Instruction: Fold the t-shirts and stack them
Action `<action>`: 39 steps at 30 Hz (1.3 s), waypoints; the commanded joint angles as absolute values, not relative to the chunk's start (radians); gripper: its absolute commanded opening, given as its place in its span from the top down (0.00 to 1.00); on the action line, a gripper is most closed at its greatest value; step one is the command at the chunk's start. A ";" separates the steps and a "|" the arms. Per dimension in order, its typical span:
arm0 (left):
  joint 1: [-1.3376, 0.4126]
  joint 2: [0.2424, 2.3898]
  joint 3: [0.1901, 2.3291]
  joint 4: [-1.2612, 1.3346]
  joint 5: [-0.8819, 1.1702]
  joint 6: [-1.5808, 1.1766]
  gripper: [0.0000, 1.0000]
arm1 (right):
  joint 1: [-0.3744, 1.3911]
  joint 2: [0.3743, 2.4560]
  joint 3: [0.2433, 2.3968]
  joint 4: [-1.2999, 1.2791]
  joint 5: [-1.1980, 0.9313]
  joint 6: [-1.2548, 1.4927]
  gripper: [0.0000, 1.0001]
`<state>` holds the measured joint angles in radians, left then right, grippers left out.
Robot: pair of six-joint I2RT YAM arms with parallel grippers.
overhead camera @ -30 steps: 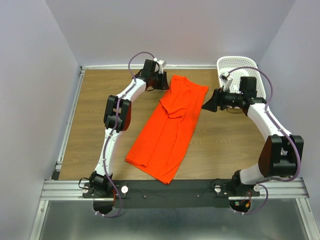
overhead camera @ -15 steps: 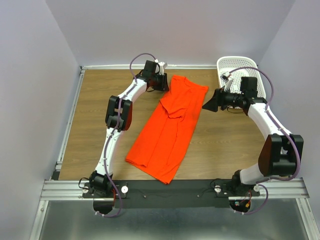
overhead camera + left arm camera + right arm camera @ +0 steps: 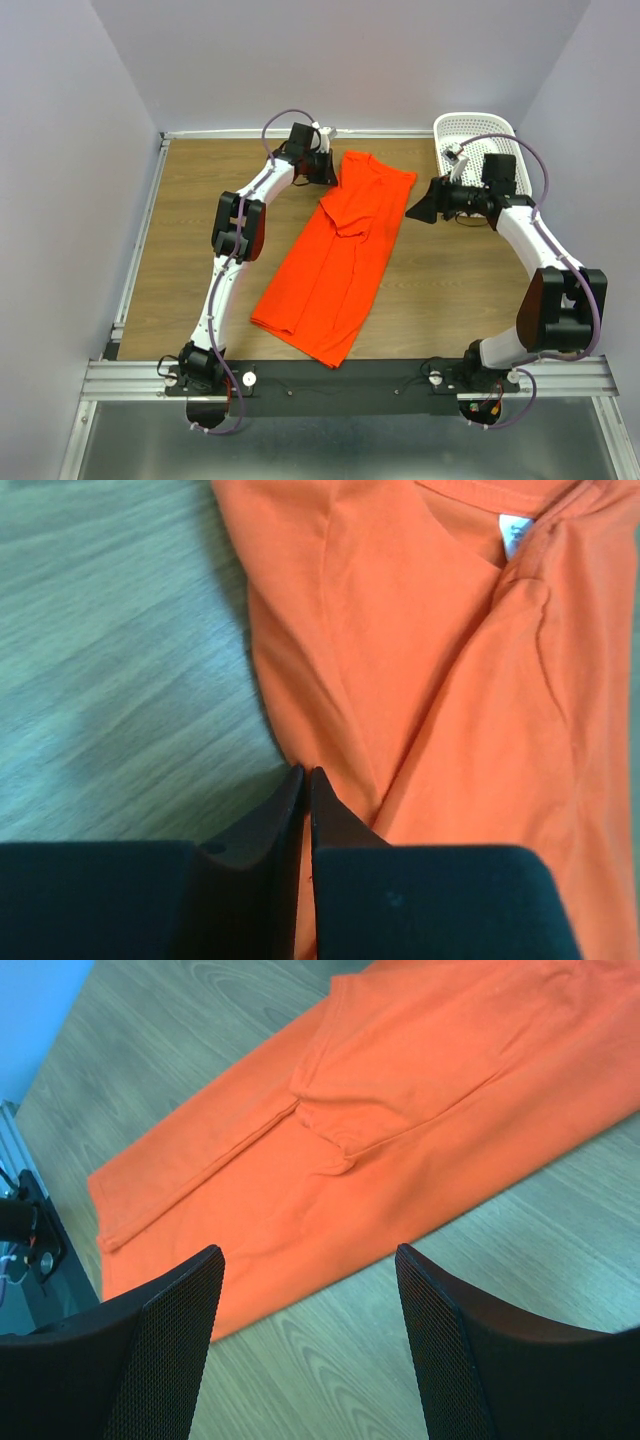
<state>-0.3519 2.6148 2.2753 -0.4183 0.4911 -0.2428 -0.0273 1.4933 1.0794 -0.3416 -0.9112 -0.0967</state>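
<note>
A bright orange t-shirt (image 3: pixel 340 260) lies lengthwise on the wooden table, folded narrow, its collar end at the far side. My left gripper (image 3: pixel 330 172) sits at the shirt's far left edge. In the left wrist view its fingers (image 3: pixel 306 772) are pressed together on the cloth edge of the t-shirt (image 3: pixel 430 680), orange showing in the slit between them. The white neck label (image 3: pixel 514 532) shows near the collar. My right gripper (image 3: pixel 415 212) hovers just right of the shirt's upper part. It stands open (image 3: pixel 305 1250) over bare wood, with the t-shirt (image 3: pixel 380 1110) beyond its fingers.
A white perforated basket (image 3: pixel 475 128) stands at the far right corner behind the right arm. Purple walls close in the table (image 3: pixel 190 220) on three sides. A metal rail (image 3: pixel 350 375) runs along the near edge.
The left gripper has closed from partly open onto the shirt's left edge and lowered slightly. The right arm and the shirt have not moved.
</note>
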 commanded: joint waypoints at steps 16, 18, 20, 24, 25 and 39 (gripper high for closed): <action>-0.235 2.559 2.195 -0.394 0.428 -0.333 1.00 | -0.052 1.506 1.069 -0.351 -0.957 -0.092 0.23; -0.209 2.553 2.183 -0.397 0.417 -0.334 1.00 | -0.054 1.506 1.069 -0.351 -0.960 -0.094 0.23; -0.184 2.545 2.163 -0.399 0.410 -0.339 1.00 | -0.054 1.506 1.069 -0.353 -0.960 -0.092 0.23; -0.143 2.508 2.100 -0.388 0.354 -0.354 1.00 | -0.055 1.509 1.068 -0.353 -0.960 -0.094 0.23; -0.134 2.496 2.080 -0.382 0.345 -0.360 1.00 | -0.055 1.511 1.068 -0.353 -0.962 -0.094 0.23; -0.058 2.215 1.721 -0.180 0.258 -0.603 1.00 | -0.054 1.537 1.094 -0.456 -1.025 -0.225 0.23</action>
